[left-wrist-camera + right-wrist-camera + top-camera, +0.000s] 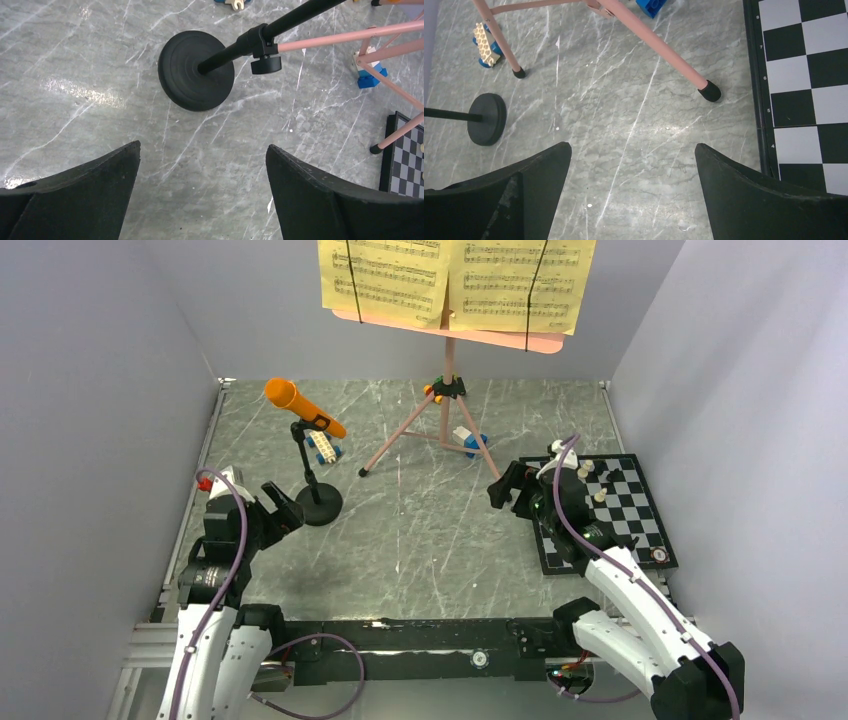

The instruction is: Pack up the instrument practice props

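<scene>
Yeah, left fingers (75, 195) and right fingers (504, 200) are spread, empty. I'd pinch the mic stand (196, 70) pole low, just ahead of left.

Grey marble worktop (420, 530) has the mic stand (318, 502), pink music stand (447, 410), chessboard (620, 510) and two toy blocks (324, 447) on it.

We see the whole table (430, 540) from above and behind both arms. Each wrist camera looks steeply down past its own fingers (75, 200), close to the marble; both share the mic stand base (196, 70), nearer ahead of the left gripper (202, 145), and the tripod legs (659, 50)
</scene>
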Motion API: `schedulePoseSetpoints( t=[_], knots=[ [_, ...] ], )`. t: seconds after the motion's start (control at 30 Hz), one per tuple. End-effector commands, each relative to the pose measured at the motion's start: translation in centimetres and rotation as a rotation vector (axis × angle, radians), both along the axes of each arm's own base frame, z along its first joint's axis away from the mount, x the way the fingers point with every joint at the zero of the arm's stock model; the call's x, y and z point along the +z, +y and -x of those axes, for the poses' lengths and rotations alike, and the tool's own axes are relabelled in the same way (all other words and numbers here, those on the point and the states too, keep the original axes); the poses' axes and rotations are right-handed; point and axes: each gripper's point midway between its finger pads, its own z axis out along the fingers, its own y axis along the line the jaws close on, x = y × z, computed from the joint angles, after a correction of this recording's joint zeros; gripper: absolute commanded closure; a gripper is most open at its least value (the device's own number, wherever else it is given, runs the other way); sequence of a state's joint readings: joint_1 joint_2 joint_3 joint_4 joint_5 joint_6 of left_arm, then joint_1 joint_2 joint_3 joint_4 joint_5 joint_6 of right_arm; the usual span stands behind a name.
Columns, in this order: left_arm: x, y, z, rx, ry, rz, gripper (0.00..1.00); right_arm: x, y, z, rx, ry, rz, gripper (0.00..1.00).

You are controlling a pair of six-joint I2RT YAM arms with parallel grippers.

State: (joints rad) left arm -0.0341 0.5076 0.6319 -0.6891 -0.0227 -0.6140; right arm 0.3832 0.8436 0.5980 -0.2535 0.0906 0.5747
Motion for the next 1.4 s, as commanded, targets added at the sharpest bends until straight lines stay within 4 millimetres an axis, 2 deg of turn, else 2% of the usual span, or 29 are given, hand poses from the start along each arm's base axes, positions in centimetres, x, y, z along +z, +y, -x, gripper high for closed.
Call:
schedulePoseSetpoints(
  t=[0.0,0.1,0.2,0.33,0.47,0.57,0.67,0.7,0.77,0.83,0.9,0.97,1.1,1.23,1.37],
  knots=[
    [2.2,0.1,-0.8,-0.024,-0.090,-0.031,0.01,0.9,1.0,0.1,0.054,-0.033,-0.022,0.00],
    [2.3,0.0,-0.8,-0.040,-0.096,-0.045,0.01,0.9,0.9,0.2,0.052,-0.030,-0.026,0.00],
    [1.6,0.5,-0.5,-0.013,-0.069,-0.055,0.01,0.9,0.8,0.4,0.056,-0.032,-0.019,0.00],
    [2.1,0.4,-0.6,-0.024,-0.088,-0.057,0.01,1.1,1.5,0.4,0.098,-0.038,-0.019,0.00],
    [3.2,0.7,-0.8,-0.021,-0.117,-0.084,0.01,1.2,2.6,0.3,0.148,-0.026,-0.032,0.00],
    [4.5,2.6,-0.7,0.051,-0.140,-0.158,0.01,1.7,3.4,0.2,0.192,-0.034,-0.036,0.00],
    [6.3,3.0,-1.2,0.008,-0.191,-0.257,0.02,1.9,4.2,0.2,0.226,-0.034,-0.036,0.00],
    [7.0,2.5,-1.6,-0.041,-0.222,-0.275,0.07,1.8,4.4,0.2,0.234,-0.030,-0.038,0.00],
    [8.5,0.7,-2.9,-0.190,-0.309,-0.345,0.25,1.6,4.7,0.4,0.246,-0.026,-0.044,0.00],
    [9.3,-2.3,-3.6,-0.348,-0.420,-0.352,0.31,1.3,4.9,0.5,0.256,-0.022,-0.050,0.01],
    [9.9,-3.4,-4.4,-0.395,-0.529,-0.361,0.29,1.4,5.1,0.5,0.264,-0.024,-0.049,0.01],
    [10.7,-3.6,-5.0,-0.396,-0.594,-0.378,0.26,1.8,5.1,0.4,0.265,-0.025,-0.045,0.01],
    [10.6,-4.0,-6.6,-0.440,-0.592,-0.424,0.25,2.0,5.3,0.5,0.272,-0.033,-0.044,0.01],
    [10.6,-3.0,-8.5,-0.363,-0.620,-0.447,0.26,1.8,5.4,0.6,0.277,-0.032,-0.045,0.01],
    [10.3,-3.7,-9.6,-0.384,-0.668,-0.448,0.29,1.7,5.3,0.5,0.275,-0.028,-0.036,0.01]
  ],
)
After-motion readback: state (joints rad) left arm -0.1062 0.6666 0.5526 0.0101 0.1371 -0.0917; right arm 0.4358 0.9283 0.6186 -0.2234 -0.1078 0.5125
